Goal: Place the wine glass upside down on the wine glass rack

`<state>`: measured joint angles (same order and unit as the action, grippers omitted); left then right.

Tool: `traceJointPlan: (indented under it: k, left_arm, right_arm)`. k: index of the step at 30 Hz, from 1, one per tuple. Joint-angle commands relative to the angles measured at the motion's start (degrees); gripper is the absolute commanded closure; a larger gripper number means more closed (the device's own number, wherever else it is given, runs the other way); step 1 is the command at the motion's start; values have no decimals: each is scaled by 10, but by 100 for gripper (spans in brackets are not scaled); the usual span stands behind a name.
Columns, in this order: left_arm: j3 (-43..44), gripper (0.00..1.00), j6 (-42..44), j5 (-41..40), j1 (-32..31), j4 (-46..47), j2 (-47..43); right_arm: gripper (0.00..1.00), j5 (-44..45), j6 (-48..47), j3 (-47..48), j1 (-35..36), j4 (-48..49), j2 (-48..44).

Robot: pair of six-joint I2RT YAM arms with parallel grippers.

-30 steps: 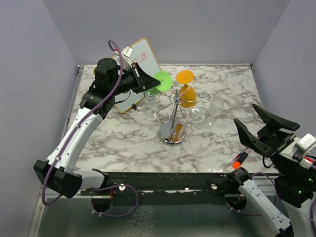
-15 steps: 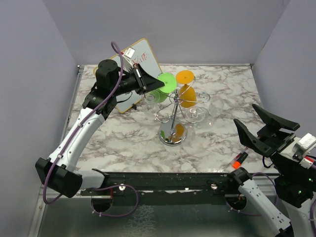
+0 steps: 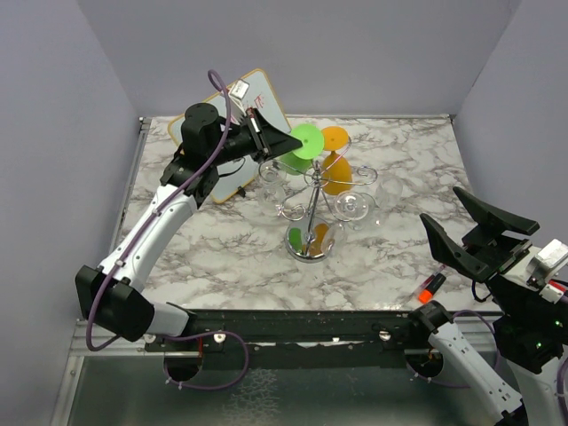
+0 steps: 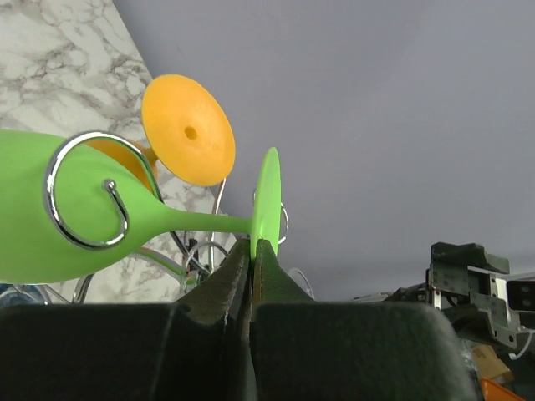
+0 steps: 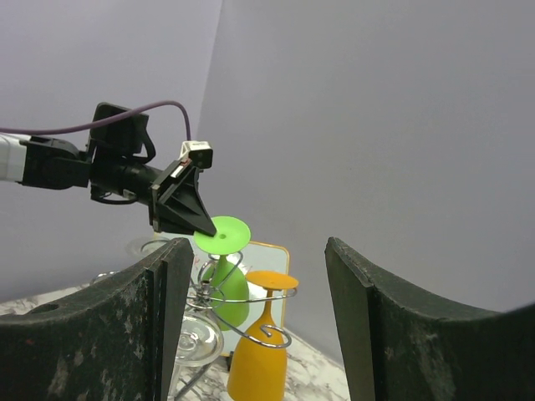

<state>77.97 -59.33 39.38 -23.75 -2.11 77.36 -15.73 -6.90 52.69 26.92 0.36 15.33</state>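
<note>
Green glass [image 3: 307,142] shifts right, now at rack [image 3: 310,241] arm; left gripper [image 3: 286,147] pinches its foot. Hanging looks near. Right gripper [image 3: 448,211] gapes.

I saw the wine glass [image 3: 306,142] as opaque green plastic, smooth with a soft sheen, and the orange glass [image 3: 337,177] looked alike. The wine glass rack [image 3: 312,209] was polished chrome wire on a mirrored base. The bench [image 3: 222,248] was marble-patterned, low sheen. The right end effector [image 5: 257,251] had matt black fingers [image 5: 159,326], scuffed grey.
</note>
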Motion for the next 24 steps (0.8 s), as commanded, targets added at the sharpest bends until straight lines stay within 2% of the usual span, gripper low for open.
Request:
traceJointPlan:
  k: [1, 12, 24]
  left_arm:
    - [19, 100, 7, -30, 4, 79, 16]
    - [23, 100, 41, -100, 14, 78, 33]
    - [-4, 100, 57, -101, 48, 61, 14]
  right_arm:
    - [30, 7, 7, 3, 0, 16, -1]
    - [30, 5, 7, 4, 1, 17, 8]
    - [30, 4, 9, 4, 0, 17, 12]
